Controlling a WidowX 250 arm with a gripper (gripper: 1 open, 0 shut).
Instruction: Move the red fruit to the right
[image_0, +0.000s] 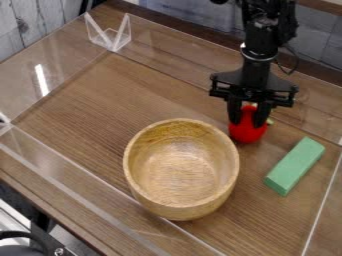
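Observation:
The red fruit (246, 131), a small strawberry-like toy, rests on the wooden tabletop to the right of the wooden bowl (182, 167). My black gripper (250, 112) hangs straight down over it. Its fingers stand on either side of the fruit's upper part and hide the leafy top. The jaws look slightly apart, and the fruit's weight is on the table.
A green rectangular block (295, 165) lies to the lower right of the fruit, close to the right edge. Clear acrylic walls (54, 75) ring the tabletop. A small clear stand (108, 33) sits at the back left.

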